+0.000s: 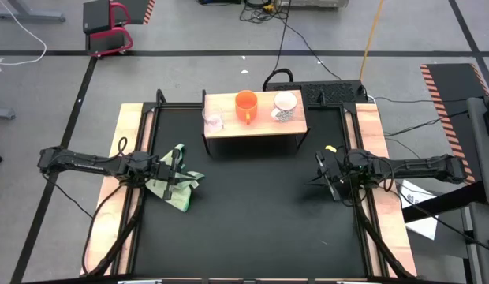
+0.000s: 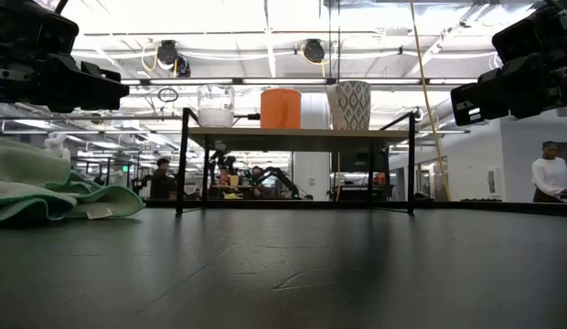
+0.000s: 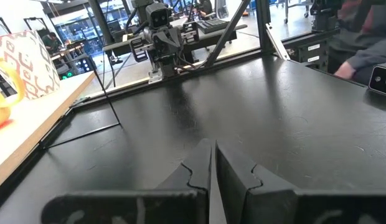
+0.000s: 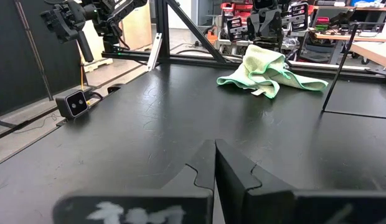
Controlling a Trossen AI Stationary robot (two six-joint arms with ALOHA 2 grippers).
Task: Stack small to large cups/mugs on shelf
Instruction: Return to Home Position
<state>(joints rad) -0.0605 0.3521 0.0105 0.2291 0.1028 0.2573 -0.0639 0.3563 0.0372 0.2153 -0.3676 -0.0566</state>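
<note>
Up on the wooden-topped shelf (image 1: 252,128) stand a clear glass cup (image 1: 212,120), a smooth orange mug (image 1: 246,105) and a patterned white mug (image 1: 285,106), in a row. Broad bare black table (image 1: 260,221) lies between the arms. The left gripper (image 1: 184,173), fingers pressed together, hangs over the crumpled green cloth (image 1: 172,189). The right gripper (image 1: 321,175), likewise closed, is near the table's right edge.

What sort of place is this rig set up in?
Probably a robotics lab or industrial workshop: striped hazard tape and loose cables on a grey floor, and a large open hall with a person in the distance.
</note>
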